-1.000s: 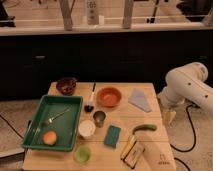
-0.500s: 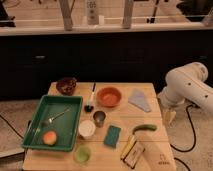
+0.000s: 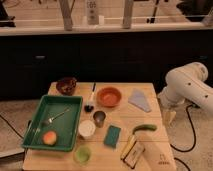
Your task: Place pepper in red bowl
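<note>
tray [image 3: 62, 132] sits on the left of the table [image 3: 155, 145], fork [image 3: 56, 117] and an orange fruit [image 3: 49, 138] inside. white cup [image 3: 87, 128] just right of it. red bowl [image 3: 109, 96] mid-table, toward the back. pepper [image 3: 144, 128] lies on the table just right of the teal sponge [image 3: 112, 136], well apart from the bowl. gripper [image 3: 169, 116] hangs off the right edge, near the pepper; open or closed, can't tell.
</note>
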Robot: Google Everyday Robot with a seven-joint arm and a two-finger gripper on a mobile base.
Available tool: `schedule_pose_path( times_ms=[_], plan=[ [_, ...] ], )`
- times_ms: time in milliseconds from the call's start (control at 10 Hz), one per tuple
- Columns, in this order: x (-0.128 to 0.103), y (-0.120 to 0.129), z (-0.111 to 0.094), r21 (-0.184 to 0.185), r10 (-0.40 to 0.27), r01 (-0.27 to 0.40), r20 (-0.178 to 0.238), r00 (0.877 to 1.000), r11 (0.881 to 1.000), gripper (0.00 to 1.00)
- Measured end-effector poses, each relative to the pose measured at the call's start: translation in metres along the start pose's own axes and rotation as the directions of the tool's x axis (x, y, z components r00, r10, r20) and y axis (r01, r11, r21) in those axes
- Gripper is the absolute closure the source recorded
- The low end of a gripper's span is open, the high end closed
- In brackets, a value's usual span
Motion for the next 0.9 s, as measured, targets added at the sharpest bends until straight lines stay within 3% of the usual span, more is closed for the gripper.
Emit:
schedule_pose_path(
  times_ms=[300, 600, 900],
  plan=[
    [0.000, 0.001, 0.001, -0.002, -0.002, 0.002, -0.001, 1.000, 1.000, 0.20],
    [-0.004, 0.018, 0.024, -0.014, -0.062, 0.061, -0.038, 0.997, 0.998, 0.20],
    [-0.008, 0.027, 0.031, -0.024, -0.091, 0.090, -0.049, 0.995, 0.996, 0.20]
  ],
)
